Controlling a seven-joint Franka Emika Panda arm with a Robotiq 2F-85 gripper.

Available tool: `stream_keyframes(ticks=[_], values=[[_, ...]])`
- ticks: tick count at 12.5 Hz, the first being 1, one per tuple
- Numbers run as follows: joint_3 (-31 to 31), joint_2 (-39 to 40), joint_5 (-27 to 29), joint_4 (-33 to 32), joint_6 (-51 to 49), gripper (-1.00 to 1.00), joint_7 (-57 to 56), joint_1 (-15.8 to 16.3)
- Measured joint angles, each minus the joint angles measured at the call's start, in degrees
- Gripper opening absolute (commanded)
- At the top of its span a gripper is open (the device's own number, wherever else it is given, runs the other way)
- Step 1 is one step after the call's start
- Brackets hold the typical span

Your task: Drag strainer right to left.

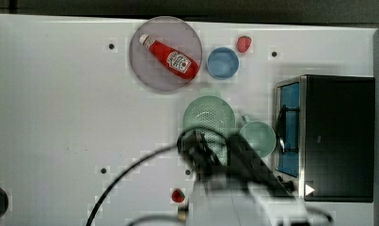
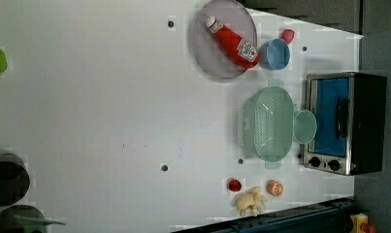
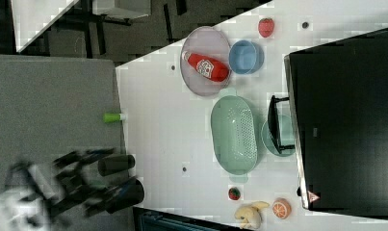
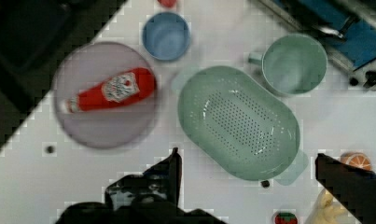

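Note:
The strainer (image 1: 207, 113) is a pale mint-green perforated bowl with small rim tabs, resting on the white table just beside the green mug (image 1: 258, 137) and near the toaster oven. It also shows in the left view as the strainer (image 2: 268, 124), in the right view as the strainer (image 3: 235, 134), and in the wrist view as the strainer (image 4: 237, 119). My gripper (image 4: 247, 156) hovers above the strainer's near rim, open wide, with nothing between its dark fingers (image 4: 172, 163). In the top view the blurred gripper (image 1: 201, 149) covers the strainer's lower edge.
A grey plate (image 1: 149, 70) carrying a red ketchup bottle (image 1: 170, 57) sits beyond the strainer, with a blue bowl (image 1: 222, 62) beside it. The toaster oven (image 1: 335, 136) stands at the top view's right. Toy strawberries (image 1: 178, 195), an orange slice (image 2: 275, 188) and a banana (image 2: 251, 200) lie nearby.

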Motion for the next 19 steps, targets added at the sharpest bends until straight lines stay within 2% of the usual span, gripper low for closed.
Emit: stream_keyframes(ticks=[3,5,6,8,10,15,19], values=[[-1.1,13.5,0.5,-10.5,12.1,1.0,5.3,-0.1],[-0.6,23.4,0.3,-15.2,17.7,1.0,11.6,-0.6],[-0.4,28.0,0.6,-15.4,18.5,1.0,15.2,-0.9],[0.5,34.5,-0.7,-15.6,26.5,1.0,21.1,-1.5],[0.2,38.0,0.2,-15.0,35.8,1.0,26.8,-1.0],[0.9,43.1,-0.4,-13.4,47.8,1.0,32.1,-0.7],[1.1,50.0,0.1,-12.8,49.6,1.0,36.7,1.6]])
